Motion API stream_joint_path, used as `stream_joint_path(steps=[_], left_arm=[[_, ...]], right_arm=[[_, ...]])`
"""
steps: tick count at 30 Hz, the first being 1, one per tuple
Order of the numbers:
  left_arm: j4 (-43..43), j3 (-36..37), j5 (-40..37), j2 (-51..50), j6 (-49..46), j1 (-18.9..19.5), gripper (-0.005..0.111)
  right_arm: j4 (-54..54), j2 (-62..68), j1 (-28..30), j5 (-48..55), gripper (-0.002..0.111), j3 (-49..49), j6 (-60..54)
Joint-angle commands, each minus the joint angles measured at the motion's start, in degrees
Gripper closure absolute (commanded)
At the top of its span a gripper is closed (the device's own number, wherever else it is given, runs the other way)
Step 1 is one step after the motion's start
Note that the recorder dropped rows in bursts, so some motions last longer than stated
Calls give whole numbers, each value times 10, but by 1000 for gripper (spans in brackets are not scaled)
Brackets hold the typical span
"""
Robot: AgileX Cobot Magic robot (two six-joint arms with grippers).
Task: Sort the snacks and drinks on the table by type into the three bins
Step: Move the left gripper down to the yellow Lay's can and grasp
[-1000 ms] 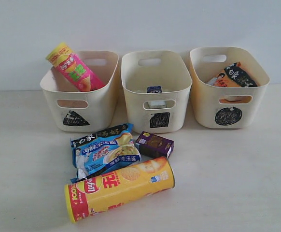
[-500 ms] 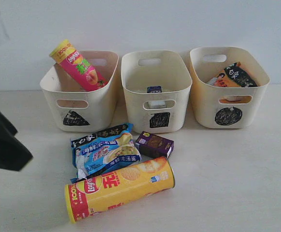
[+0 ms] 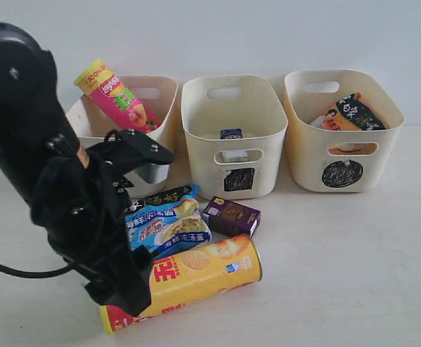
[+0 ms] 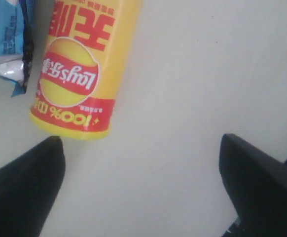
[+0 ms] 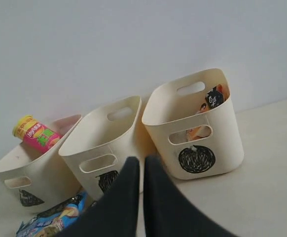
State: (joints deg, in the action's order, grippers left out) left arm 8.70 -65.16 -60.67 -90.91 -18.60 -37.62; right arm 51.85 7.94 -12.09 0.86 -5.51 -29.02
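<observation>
A yellow chip canister (image 3: 203, 271) (image 4: 82, 64) lies on the table (image 3: 355, 260), with a blue-white packet (image 3: 167, 224) (image 4: 5, 39) and a dark purple carton (image 3: 231, 215) behind it. My left gripper (image 3: 120, 293) (image 4: 141, 187) hangs open over bare table at the canister's left end, nothing between its fingers. A pink canister (image 3: 113, 94) (image 5: 35, 134) leans in the left bin (image 3: 160, 94). The middle bin (image 3: 196, 116) holds a blue-white carton (image 3: 231, 134). Orange-black packets (image 3: 348, 112) (image 5: 212, 98) are in the right bin (image 3: 304, 144). My right gripper (image 5: 142, 168) is shut and empty, outside the exterior view.
The black left arm (image 3: 44, 166) covers the front of the left bin and part of the blue packet. A pale wall (image 3: 268, 36) rises directly behind the bins. Bare table stretches to the right of the canister.
The left arm has come in from the left and dropped to the yellow canister's left end, opening its jaws on the way. The right gripper stayed shut.
</observation>
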Motion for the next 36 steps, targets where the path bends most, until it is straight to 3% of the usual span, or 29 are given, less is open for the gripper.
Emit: stream_joint_path(steps=[1, 11, 24, 27, 34, 36], left_arm=[[3, -3, 63, -49, -24, -4, 27], [-39, -3, 155, -123, -43, -4, 27], [-41, -3, 158, -205, -43, -4, 32], [-41, -3, 150, -209, -43, -4, 45], [-34, -8, 104, -208, -43, -4, 101], [-28, -18, 73, -206, -43, -4, 102]], right_arm=[[-1, 2, 2, 9, 109, 3, 0], [-1, 2, 2, 9, 109, 3, 0], [-1, 2, 2, 12, 109, 3, -1], [-1, 2, 2, 12, 109, 3, -1], [-1, 2, 2, 12, 109, 3, -1], [-1, 2, 2, 12, 109, 3, -1]])
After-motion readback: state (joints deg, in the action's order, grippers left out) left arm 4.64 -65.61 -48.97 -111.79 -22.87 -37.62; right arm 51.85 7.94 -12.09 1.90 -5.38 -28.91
